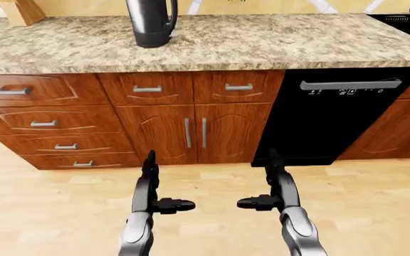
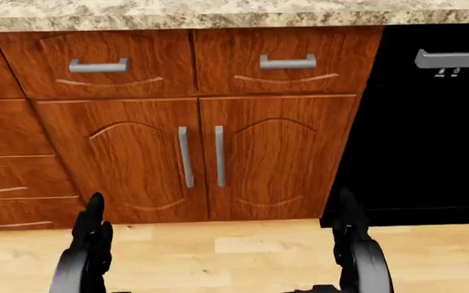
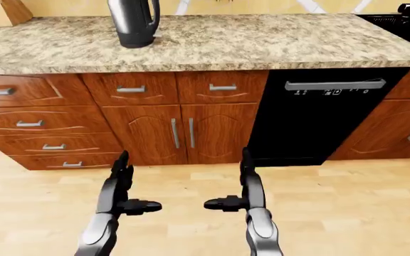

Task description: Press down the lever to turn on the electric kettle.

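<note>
**Kettle high and left of both hands**

The kettle (image 1: pixel 152 22) stands upright on the worktop (image 1: pixel 262 42), at the top of the left-eye view, left of centre. Both hands hang low over the floor, well apart from it. The left hand (image 1: pixel 150 188) lies nearer, almost beneath it; the right hand (image 1: pixel 276 186) sits further right. Fingers on both are spread, holding nothing. The lever cannot be made out.
</note>
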Motion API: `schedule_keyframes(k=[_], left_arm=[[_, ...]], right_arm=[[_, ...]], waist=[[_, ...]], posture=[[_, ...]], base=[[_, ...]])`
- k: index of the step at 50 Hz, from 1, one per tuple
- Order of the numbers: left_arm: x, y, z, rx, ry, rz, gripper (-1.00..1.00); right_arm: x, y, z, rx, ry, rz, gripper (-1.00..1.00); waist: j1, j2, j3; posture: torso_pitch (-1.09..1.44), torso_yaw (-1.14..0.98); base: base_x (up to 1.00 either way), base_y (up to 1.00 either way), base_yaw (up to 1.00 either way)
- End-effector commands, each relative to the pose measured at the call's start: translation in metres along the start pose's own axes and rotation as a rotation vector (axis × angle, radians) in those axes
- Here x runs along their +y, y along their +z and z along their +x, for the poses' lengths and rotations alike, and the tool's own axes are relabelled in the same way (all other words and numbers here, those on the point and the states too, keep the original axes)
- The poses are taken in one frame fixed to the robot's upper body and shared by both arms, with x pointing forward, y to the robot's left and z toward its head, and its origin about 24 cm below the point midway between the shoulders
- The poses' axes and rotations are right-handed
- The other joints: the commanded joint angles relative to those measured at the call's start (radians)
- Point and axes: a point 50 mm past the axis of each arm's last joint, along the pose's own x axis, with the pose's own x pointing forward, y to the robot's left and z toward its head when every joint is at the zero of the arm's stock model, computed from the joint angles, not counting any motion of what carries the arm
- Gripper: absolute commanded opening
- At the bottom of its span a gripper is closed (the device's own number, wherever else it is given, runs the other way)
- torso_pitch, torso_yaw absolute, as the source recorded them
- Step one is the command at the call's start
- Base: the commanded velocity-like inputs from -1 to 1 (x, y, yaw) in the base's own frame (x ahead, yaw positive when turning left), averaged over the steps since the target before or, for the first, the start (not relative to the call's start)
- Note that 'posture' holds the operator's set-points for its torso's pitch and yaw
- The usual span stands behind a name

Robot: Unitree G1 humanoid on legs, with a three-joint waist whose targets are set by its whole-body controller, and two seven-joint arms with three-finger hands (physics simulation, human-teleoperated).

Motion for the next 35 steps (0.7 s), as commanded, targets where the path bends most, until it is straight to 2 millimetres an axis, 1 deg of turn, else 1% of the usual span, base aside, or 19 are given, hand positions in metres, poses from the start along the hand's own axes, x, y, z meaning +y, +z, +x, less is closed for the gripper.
schedule_keyframes(k=[1,2,3,4,5,6,7,8,10,12,16,20,23,27,30,33,35], left_arm=[[-0.001,0.032,0.003,-0.168,-0.012,0.002,1.0],[-0.001,0.033,0.003,-0.167,-0.013,0.001,1.0],[-0.001,0.033,0.003,-0.167,-0.012,-0.001,1.0],[-0.001,0.033,0.003,-0.167,-0.011,-0.002,1.0],[-0.001,0.032,0.003,-0.165,-0.012,-0.006,1.0],[0.0,0.032,0.002,-0.162,-0.009,-0.012,1.0],[-0.001,0.032,0.002,-0.162,-0.01,-0.009,1.0],[-0.001,0.032,0.002,-0.163,-0.009,-0.008,1.0],[0.0,0.034,0.002,-0.155,-0.01,-0.016,1.0],[0.001,0.032,0.001,-0.157,-0.009,-0.023,1.0],[0.002,0.034,0.0,-0.171,-0.001,-0.023,1.0],[0.0,0.04,-0.002,-0.18,-0.009,-0.009,1.0],[0.002,0.054,-0.006,-0.197,-0.006,-0.013,1.0],[0.003,0.067,-0.009,-0.223,-0.004,-0.009,1.0],[0.005,0.083,-0.014,-0.254,0.008,-0.001,1.0],[0.01,0.093,-0.016,-0.276,0.022,0.007,1.0],[0.011,0.096,-0.016,-0.283,0.025,0.008,1.0]], right_arm=[[0.001,0.035,0.002,-0.171,0.008,-0.016,1.0],[0.001,0.035,0.002,-0.172,0.009,-0.02,1.0],[0.001,0.036,0.002,-0.175,0.006,-0.021,1.0],[0.0,0.036,0.002,-0.178,0.002,-0.028,1.0],[0.0,0.035,0.002,-0.176,-0.004,-0.041,1.0],[0.0,0.038,0.0,-0.184,-0.008,-0.038,1.0],[0.0,0.038,0.0,-0.188,-0.008,-0.038,1.0],[0.0,0.039,0.0,-0.195,-0.011,-0.04,1.0],[-0.001,0.042,-0.001,-0.205,-0.015,-0.04,1.0],[-0.002,0.045,-0.003,-0.221,-0.022,-0.043,1.0],[-0.004,0.051,-0.004,-0.248,-0.04,-0.043,1.0],[-0.004,0.056,-0.006,-0.273,-0.037,-0.045,1.0],[-0.004,0.062,-0.008,-0.29,-0.04,-0.051,1.0],[-0.002,0.068,-0.01,-0.317,-0.021,-0.057,1.0],[-0.005,0.073,-0.01,-0.337,-0.029,-0.054,1.0],[-0.006,0.082,-0.014,-0.38,-0.034,-0.061,1.0],[-0.006,0.086,-0.015,-0.393,-0.039,-0.063,1.0]], waist=[[-0.002,-0.008,-0.001],[0.002,-0.008,-0.035],[0.007,-0.001,-0.062],[0.007,-0.002,-0.052],[0.007,-0.006,-0.016],[0.007,-0.008,-0.04],[0.007,-0.008,-0.07],[0.008,-0.008,-0.075],[0.009,-0.007,-0.074],[0.009,-0.006,-0.076],[0.008,-0.005,-0.081],[0.007,-0.004,-0.086],[0.007,-0.004,-0.09],[0.006,-0.004,-0.089],[0.006,-0.002,-0.089],[0.006,-0.001,-0.086],[0.006,0.0,-0.085]], posture=[[0.0,0.0],[0.0,0.0],[0.0,0.0],[0.0,0.0],[0.0,0.0],[0.0,0.0],[0.0,0.0],[0.0,0.0],[0.0,0.0],[0.0,0.0],[0.0,0.0],[0.0,0.0],[0.0,0.0],[0.0,0.0],[0.0,0.0],[0.0,0.0],[0.0,0.0]], base=[[0.0,0.0,0.0],[0.0,0.0,0.0],[0.0,0.0,0.0],[0.0,0.0,0.0],[0.0,0.0,0.0],[0.0,0.0,0.0],[0.0,0.0,0.0],[0.0,0.0,0.0],[0.0,0.0,0.0],[0.0,0.0,0.0],[0.0,0.0,0.0],[0.0,0.0,0.0],[0.0,0.0,0.0],[0.0,0.0,0.0],[0.0,0.0,0.0],[0.0,0.0,0.0],[0.0,0.0,0.0]])
